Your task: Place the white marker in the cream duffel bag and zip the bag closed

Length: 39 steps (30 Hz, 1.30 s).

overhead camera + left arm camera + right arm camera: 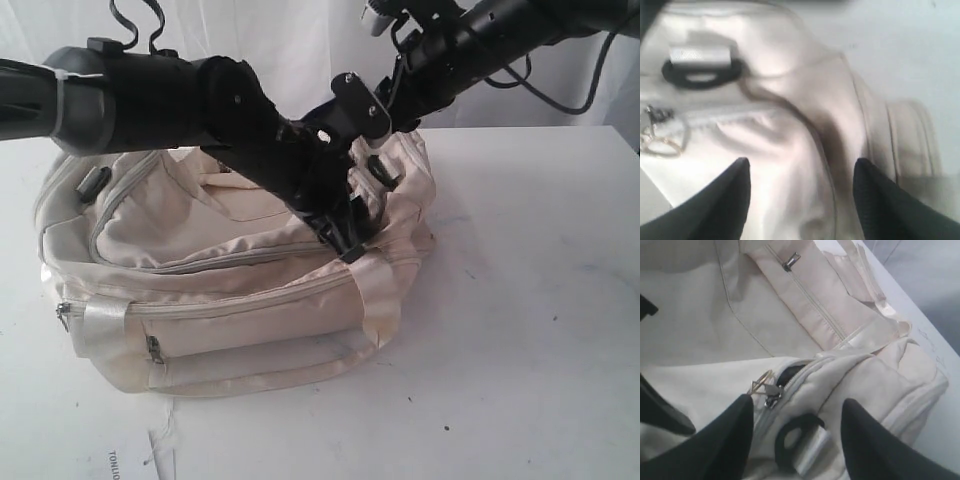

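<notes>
In the exterior view, looks down at a slant from middle range, past both arms close to the lens, onto the whole cream duffel bag [230, 290] and the white counter [540, 300] around it. In the left wrist view, faces down between the parted left jaws, very near the bag's fabric, blurred. In the right wrist view, faces down between the parted right jaws, from farther back. Shares across both wrist views the ring zipper pull [761, 384] and, it seems, the black buckle [700, 76] at one end of the bag.

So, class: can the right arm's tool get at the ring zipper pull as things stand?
Probably yes: the right tool stands open close to the ring zipper pull on the cream duffel bag, with nothing covering it.
</notes>
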Available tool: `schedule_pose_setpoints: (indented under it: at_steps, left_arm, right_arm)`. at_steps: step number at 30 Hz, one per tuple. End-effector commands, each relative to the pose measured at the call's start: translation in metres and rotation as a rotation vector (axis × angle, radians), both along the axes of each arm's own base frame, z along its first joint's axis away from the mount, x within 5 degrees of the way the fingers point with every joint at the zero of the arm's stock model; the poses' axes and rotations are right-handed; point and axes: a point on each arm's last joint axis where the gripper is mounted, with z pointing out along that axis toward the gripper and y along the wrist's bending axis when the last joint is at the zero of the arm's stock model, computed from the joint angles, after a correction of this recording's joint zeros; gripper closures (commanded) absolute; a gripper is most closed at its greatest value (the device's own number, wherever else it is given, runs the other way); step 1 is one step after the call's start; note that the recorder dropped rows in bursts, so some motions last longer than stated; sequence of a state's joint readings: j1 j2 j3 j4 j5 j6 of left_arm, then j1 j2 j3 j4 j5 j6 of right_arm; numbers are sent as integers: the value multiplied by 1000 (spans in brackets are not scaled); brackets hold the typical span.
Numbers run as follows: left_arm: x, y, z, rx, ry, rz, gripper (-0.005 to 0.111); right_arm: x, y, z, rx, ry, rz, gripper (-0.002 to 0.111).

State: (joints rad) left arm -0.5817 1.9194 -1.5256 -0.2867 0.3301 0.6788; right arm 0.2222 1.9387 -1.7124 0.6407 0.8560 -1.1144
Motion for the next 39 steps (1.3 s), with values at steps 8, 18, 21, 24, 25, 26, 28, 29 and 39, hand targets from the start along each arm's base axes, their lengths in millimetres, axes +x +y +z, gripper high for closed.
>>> schedule_pose_setpoints:
  at_steps: [8,18,21,24,25,26,28,29,39]
  left_arm:
    - [-13,36,42,148,-60,74,107]
    - [5,178,81,-70,4,698,107]
    - [-7,225,87,-126,-38,850,107]
    - [-24,263,96,-186,-95,979,107]
    - [-30,272,101,-220,-133,1018,107]
    - [-34,279,105,-252,-166,1045,107]
    - [-38,289,112,-300,-265,1063,107]
    - [-38,291,115,-311,-292,1066,107]
    - [-42,250,64,-185,24,841,107]
  right_arm:
    - [-25,-39,45,-225,11,-282,82]
    - [-28,-123,72,-38,49,-806,105]
    - [-30,-156,76,105,13,-996,105]
    - [-39,-182,85,233,-101,-1109,105]
    - [-44,-187,90,274,-151,-1130,105]
    - [-49,-189,96,312,-196,-1143,105]
    - [-55,-190,105,348,-269,-1140,105]
    - [-56,-190,108,358,-293,-1137,105]
    - [-61,-185,88,274,-184,-1114,105]
